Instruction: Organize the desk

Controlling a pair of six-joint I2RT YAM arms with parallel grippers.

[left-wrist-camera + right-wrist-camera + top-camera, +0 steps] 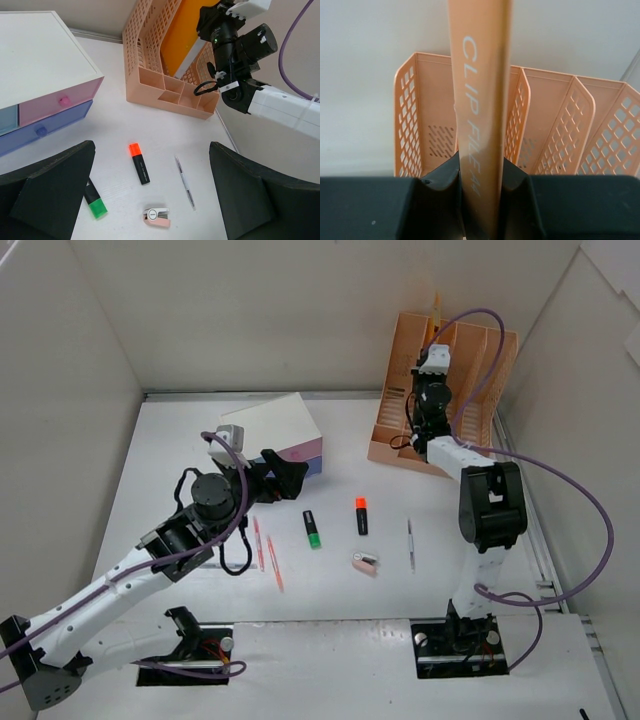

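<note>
The white desk [330,590] carries loose stationery: an orange-capped highlighter [361,515], a green-capped highlighter [312,528], a small pink stapler-like item [365,563], a clear pen [410,543] and two thin orange pens [266,552]. My left gripper [290,475] is open and empty, hovering above the desk beside the drawer box; in its wrist view [152,150] the highlighters, pen [184,181] and pink item [157,217] lie below it. My right gripper [481,200] is shut on an orange clip file [480,100], held upright in the peach file organizer [555,115].
A white box with pink and blue drawers [285,430] stands at the back centre-left. The peach organizer [440,390] stands at the back right, with small front compartments [175,95]. White upright panels wall the desk on three sides.
</note>
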